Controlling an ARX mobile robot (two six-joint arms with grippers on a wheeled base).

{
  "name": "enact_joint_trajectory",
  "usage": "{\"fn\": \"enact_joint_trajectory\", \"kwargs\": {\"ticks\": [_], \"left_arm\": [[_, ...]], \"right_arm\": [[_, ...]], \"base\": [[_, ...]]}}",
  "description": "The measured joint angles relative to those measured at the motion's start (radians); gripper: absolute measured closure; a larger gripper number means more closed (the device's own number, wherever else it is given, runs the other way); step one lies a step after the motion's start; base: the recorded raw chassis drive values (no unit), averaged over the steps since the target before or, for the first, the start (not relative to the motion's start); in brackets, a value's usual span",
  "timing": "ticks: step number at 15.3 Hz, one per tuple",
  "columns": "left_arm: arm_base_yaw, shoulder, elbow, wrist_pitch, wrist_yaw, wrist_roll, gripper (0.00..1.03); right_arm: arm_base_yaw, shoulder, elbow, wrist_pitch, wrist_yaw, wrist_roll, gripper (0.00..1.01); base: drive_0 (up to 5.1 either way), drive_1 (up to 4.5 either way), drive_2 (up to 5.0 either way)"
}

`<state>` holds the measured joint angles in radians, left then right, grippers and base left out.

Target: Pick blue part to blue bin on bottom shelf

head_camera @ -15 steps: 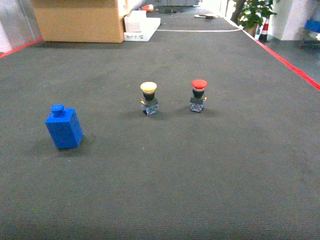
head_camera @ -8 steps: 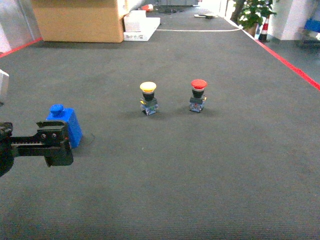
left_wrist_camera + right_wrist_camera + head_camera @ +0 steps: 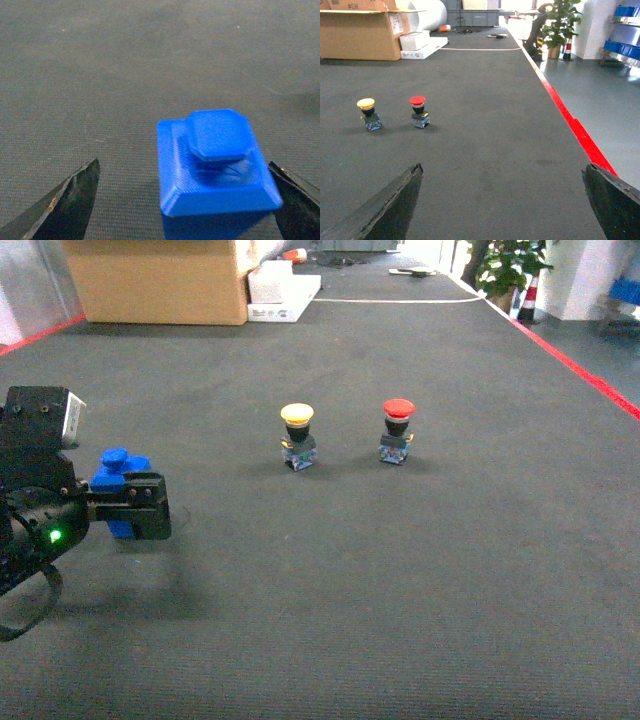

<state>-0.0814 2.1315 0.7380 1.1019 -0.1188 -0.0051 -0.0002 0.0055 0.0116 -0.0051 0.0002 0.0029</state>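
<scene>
Near the left edge of the dark carpeted surface, the left gripper hung low with its fingers spread wide and released, one on each side of the blue part and neither touching it. The part stood off-centre between them, much nearer the right-hand finger than the other, so a closure from here would likely push it sideways or tip it before both fingers met it. The raised cap on top offers a poorer hold than the wider body below, and a grip that caught only the cap might slip. The part was a solid bright-blue block with a bevelled shoulder and an eight-sided cap, finely ridged like printed plastic. Further right, toward the middle of the surface, stood a yellow push-button and a red push-button, well apart from the part. The right gripper hung over bare surface, fingers parted and holding nothing.
</scene>
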Motion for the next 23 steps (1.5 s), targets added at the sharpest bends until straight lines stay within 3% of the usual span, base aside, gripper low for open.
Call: {"fn": "enact_joint_trajectory", "kwargs": {"ticks": [8,12,14,16,18,20,23], "left_arm": [[0.034,0.147,0.201,-0.088,0.062,0.013,0.08],[0.051,0.154,0.209,-0.072,0.07,0.022,0.56],[0.058,0.15,0.196,-0.029,0.066,0.037,0.59],[0.064,0.087,0.072,0.037,0.061,0.013,0.59],[0.056,-0.068,-0.159,0.166,0.069,-0.022,0.59],[0.043,-0.373,-0.366,0.059,0.071,-0.021,0.59],[0.054,-0.931,-0.481,-0.227,0.03,-0.019,0.59]], "right_arm": [[0.0,0.0,0.0,0.0,0.0,0.0,0.03],[0.0,0.0,0.0,0.0,0.0,0.0,0.03],[0.0,0.0,0.0,0.0,0.0,0.0,0.03],[0.0,0.0,0.0,0.0,0.0,0.0,0.03],[0.0,0.0,0.0,0.0,0.0,0.0,0.03],[0.0,0.0,0.0,0.0,0.0,0.0,0.03],[0.0,0.0,0.0,0.0,0.0,0.0,0.03]], "base": [[0.0,0.0,0.0],[0.0,0.0,0.0],[0.0,0.0,0.0],[0.0,0.0,0.0],[0.0,0.0,0.0],[0.0,0.0,0.0],[0.0,0.0,0.0]]}}
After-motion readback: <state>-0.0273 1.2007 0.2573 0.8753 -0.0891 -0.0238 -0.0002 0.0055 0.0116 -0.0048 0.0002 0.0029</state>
